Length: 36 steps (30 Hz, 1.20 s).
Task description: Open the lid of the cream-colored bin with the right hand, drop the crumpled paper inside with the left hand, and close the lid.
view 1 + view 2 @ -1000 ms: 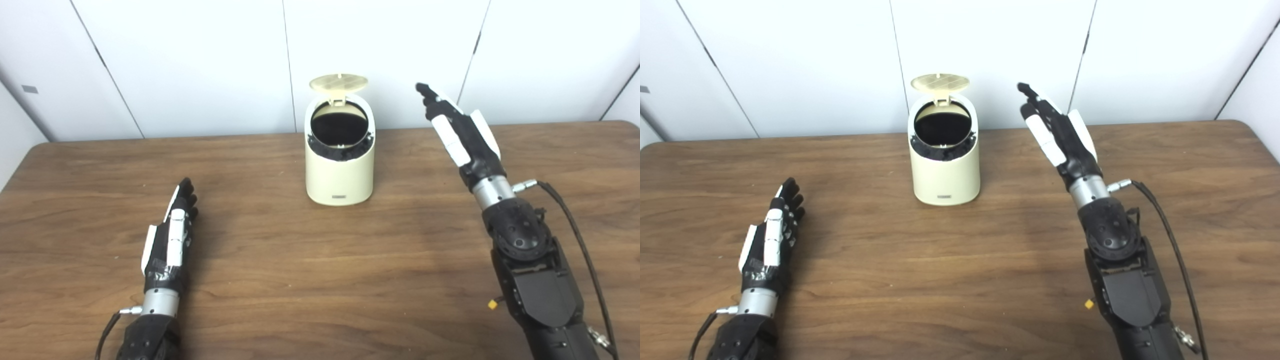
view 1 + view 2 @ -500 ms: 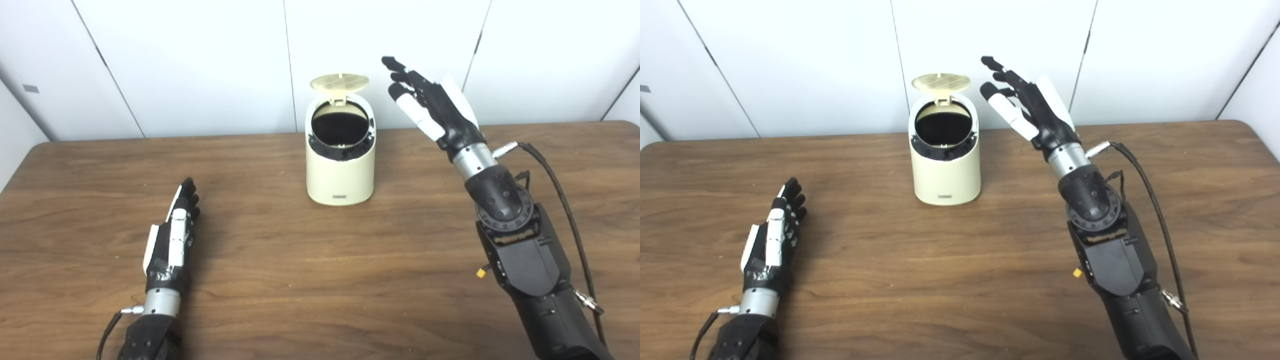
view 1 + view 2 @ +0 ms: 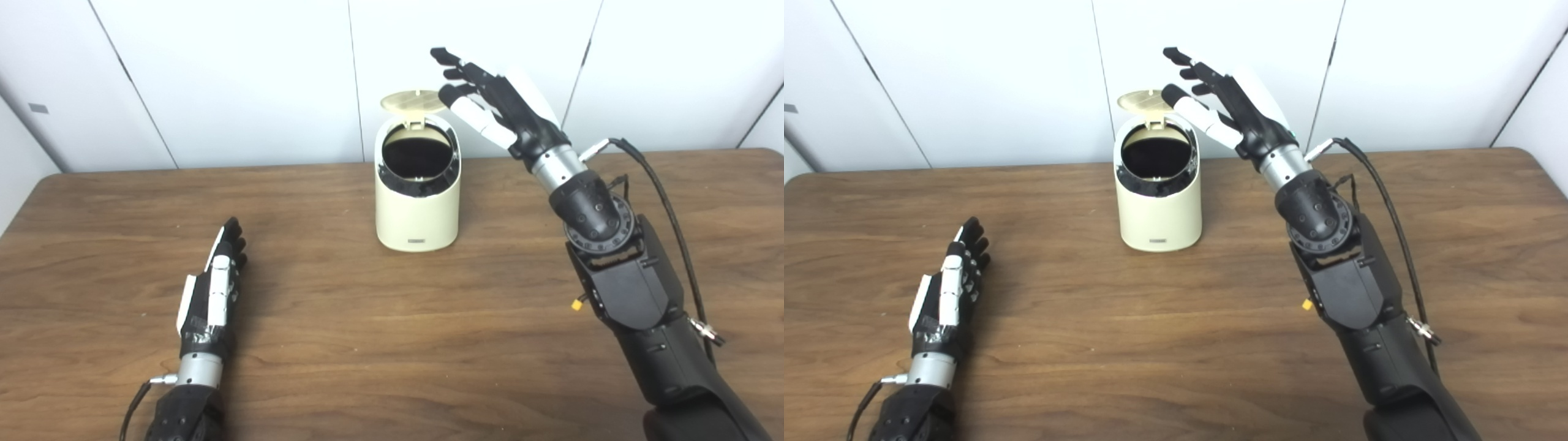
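Left eye view: bin [image 3: 418, 202] sits mid-table, lid [image 3: 415, 101] up, right hand [image 3: 497, 101] spread wide beside it, holding nothing. Right eye view: left hand [image 3: 946, 291] flat, fingers straight, empty; no paper visible. A hard swipe could topple the bin

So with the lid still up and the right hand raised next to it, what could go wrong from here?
1. The right hand, open with fingers spread, is beside the raised lid; a sideways push could tip or slide the tall, narrow bin rather than shut it.
2. No crumpled paper is visible on the table or in the open left hand. The dark bin interior hides whether it went in, so closing may be premature.
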{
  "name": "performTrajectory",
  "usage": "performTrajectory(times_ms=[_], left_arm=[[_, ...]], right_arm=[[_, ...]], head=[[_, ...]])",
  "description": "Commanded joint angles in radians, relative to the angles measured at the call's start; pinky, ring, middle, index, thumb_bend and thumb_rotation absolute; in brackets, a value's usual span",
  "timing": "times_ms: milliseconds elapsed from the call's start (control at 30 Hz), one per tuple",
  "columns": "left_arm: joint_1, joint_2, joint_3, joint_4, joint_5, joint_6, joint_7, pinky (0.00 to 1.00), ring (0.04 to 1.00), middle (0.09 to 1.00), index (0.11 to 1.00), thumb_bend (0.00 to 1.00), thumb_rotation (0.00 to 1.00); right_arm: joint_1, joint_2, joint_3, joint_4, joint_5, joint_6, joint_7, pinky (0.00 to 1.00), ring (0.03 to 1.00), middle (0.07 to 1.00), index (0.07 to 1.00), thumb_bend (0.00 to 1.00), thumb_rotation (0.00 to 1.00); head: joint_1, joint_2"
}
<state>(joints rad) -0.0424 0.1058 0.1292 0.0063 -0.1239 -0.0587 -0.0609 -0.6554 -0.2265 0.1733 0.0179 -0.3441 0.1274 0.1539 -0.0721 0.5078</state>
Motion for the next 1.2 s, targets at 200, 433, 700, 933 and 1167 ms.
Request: performTrajectory(times_ms=[200, 433, 700, 933, 1167], left_arm=[[0.018, -0.022, -0.015, 0.029, -0.002, -0.021, 0.000, 1.00, 1.000, 1.000, 1.000, 0.48, 0.99], [0.018, -0.024, -0.016, 0.026, -0.003, -0.018, 0.000, 1.00, 1.000, 1.000, 1.000, 0.46, 1.00], [0.016, -0.026, -0.017, 0.026, 0.001, -0.018, 0.004, 1.00, 1.000, 1.000, 1.000, 0.49, 0.99], [0.015, -0.030, -0.017, 0.014, -0.004, -0.005, 0.005, 1.00, 1.000, 1.000, 1.000, 0.46, 1.00], [0.014, -0.028, -0.021, 0.017, 0.014, -0.018, 0.009, 1.00, 1.000, 1.000, 1.000, 0.47, 1.00]], right_arm=[[-0.045, -0.010, 0.043, -0.031, -0.080, 0.009, 0.017, 0.87, 0.911, 0.905, 0.872, 0.60, 1.00], [-0.007, -0.021, 0.048, -0.083, -0.107, 0.048, 0.058, 0.89, 0.937, 0.910, 0.868, 0.60, 1.00], [0.028, -0.045, 0.036, -0.120, -0.087, 0.064, 0.105, 0.94, 0.974, 0.932, 0.877, 0.57, 1.00], [0.058, -0.069, 0.027, -0.143, -0.091, 0.065, 0.130, 0.94, 0.980, 0.933, 0.884, 0.55, 1.00], [0.086, -0.074, 0.022, -0.145, -0.089, 0.050, 0.127, 0.93, 0.979, 0.922, 0.879, 0.54, 1.00]], head=[[0.006, 0.001], [0.011, 0.003], [0.017, 0.007], [0.023, 0.013], [0.024, 0.016]])
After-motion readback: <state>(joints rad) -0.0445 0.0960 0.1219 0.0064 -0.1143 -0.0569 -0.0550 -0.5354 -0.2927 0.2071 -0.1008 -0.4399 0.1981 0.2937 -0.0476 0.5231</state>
